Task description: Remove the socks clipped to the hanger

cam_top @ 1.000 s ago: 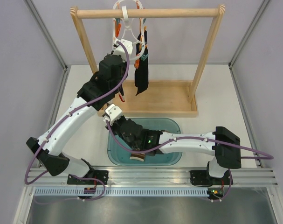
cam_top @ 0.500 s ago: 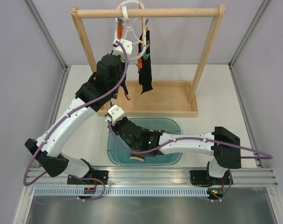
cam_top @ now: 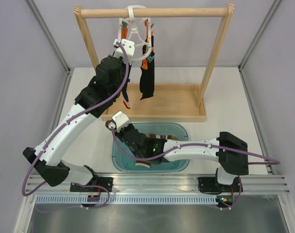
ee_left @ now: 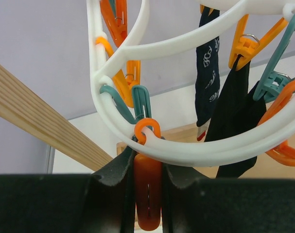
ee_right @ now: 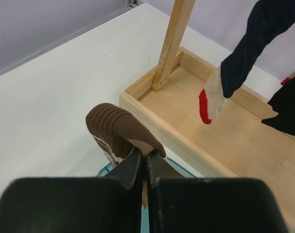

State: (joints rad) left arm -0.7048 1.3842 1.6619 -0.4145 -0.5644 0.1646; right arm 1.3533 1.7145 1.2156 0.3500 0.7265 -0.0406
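Note:
The white hanger (cam_top: 134, 29) hangs from the wooden rail, and its ring fills the left wrist view (ee_left: 186, 153). My left gripper (ee_left: 148, 160) is raised right under the ring, shut on an orange peg (ee_left: 148, 194). Dark socks (cam_top: 148, 77) hang from pegs on the ring's right side (ee_left: 234, 111). A navy sock with a white and red toe (ee_right: 210, 102) also hangs there. My right gripper (ee_right: 146, 158) is shut on a brown striped sock (ee_right: 118, 128), held over the left edge of the teal tub (cam_top: 182, 132).
The wooden rail frame (cam_top: 152, 13) stands on a wooden tray base (cam_top: 176, 104) behind the tub. Another striped sock (cam_top: 144, 163) lies in the tub under the right arm. Grey walls close in both sides.
My left arm has shifted only slightly at the hanger ring. The hanger and dark socks have swung. My right arm has shifted slightly with the brown sock still in its grip.

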